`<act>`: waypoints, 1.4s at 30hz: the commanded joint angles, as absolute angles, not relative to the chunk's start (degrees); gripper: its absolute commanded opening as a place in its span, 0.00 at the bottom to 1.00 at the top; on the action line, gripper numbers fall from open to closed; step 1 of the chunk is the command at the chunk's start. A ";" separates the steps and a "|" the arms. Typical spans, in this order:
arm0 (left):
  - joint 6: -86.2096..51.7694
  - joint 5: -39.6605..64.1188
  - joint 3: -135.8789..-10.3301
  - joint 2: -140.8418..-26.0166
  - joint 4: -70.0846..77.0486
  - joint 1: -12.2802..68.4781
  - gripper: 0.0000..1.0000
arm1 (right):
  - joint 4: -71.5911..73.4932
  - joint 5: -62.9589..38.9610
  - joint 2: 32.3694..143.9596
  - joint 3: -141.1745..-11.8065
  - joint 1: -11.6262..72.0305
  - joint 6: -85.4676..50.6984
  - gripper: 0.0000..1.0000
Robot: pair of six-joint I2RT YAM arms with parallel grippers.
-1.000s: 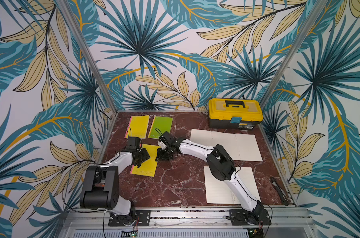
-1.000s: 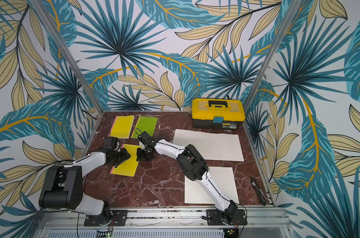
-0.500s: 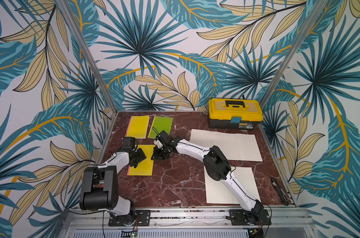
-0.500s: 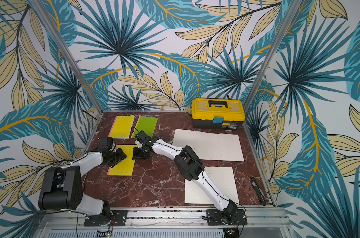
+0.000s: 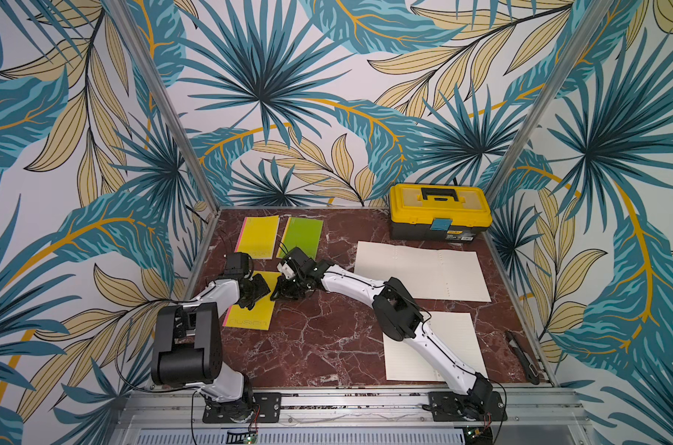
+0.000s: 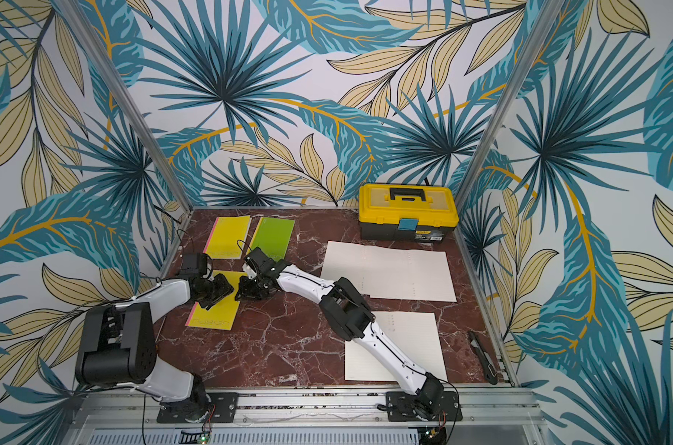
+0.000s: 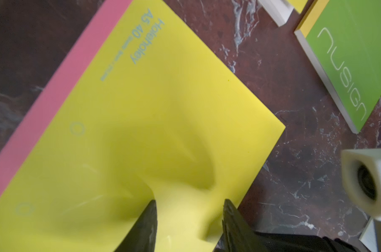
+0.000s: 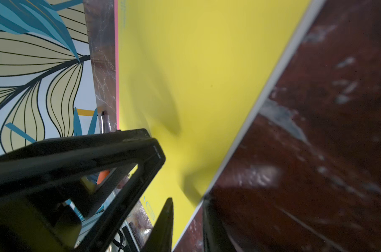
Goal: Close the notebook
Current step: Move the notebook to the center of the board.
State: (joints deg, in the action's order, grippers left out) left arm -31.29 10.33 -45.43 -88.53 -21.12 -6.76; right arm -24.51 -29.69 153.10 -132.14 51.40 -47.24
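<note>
The notebook (image 5: 250, 313) (image 6: 214, 313) has a yellow cover and a pink spine. It lies shut and flat at the left of the marble table (image 5: 327, 346). My left gripper (image 5: 256, 294) (image 6: 216, 293) is over the far half of the cover. In the left wrist view the gripper (image 7: 189, 200) has its jaws a little apart and open, with only the yellow cover (image 7: 163, 98) between the tips. My right gripper (image 5: 285, 294) (image 6: 247, 293) is at the notebook's right edge. In the right wrist view it (image 8: 187, 198) is narrowly open, astride the white page edge of the notebook (image 8: 207, 65).
Two more shut notebooks lie at the back left, one yellow (image 5: 258, 235) and one green (image 5: 302, 235) (image 7: 349, 65). A yellow toolbox (image 5: 439, 212) stands at the back right. Open lined pages (image 5: 423, 275) and a single sheet (image 5: 454, 346) lie on the right, with a utility knife (image 5: 522, 356) by the right rail.
Both grippers and the notebook have shifted a little to the left. The notebook stays flat and shut.
</note>
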 commanded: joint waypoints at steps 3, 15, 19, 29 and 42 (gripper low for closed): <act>-30.15 11.07 -46.49 -89.47 -22.18 -7.61 0.49 | -23.06 -29.81 157.28 -133.24 52.03 -48.84 0.26; -29.73 11.63 -46.96 -86.72 -23.58 -7.89 0.50 | -18.17 -28.46 155.17 -130.13 51.98 -46.37 0.25; -29.36 11.30 -47.68 -84.83 -24.97 -7.87 0.50 | -17.32 -27.05 151.66 -126.49 51.96 -43.58 0.25; -29.09 12.45 -48.39 -79.67 -26.64 -7.86 0.54 | -16.08 -20.80 139.10 -114.01 51.42 -38.29 0.25; -29.74 18.40 -48.08 -74.29 -24.78 -6.45 0.59 | -14.76 -13.73 118.57 -91.43 43.97 -35.23 0.25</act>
State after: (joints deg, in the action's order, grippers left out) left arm -29.95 16.14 -47.18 -76.16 -25.52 -6.98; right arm -14.76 -16.60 121.75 -95.22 45.89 -37.41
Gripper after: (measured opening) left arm 0.587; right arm 0.251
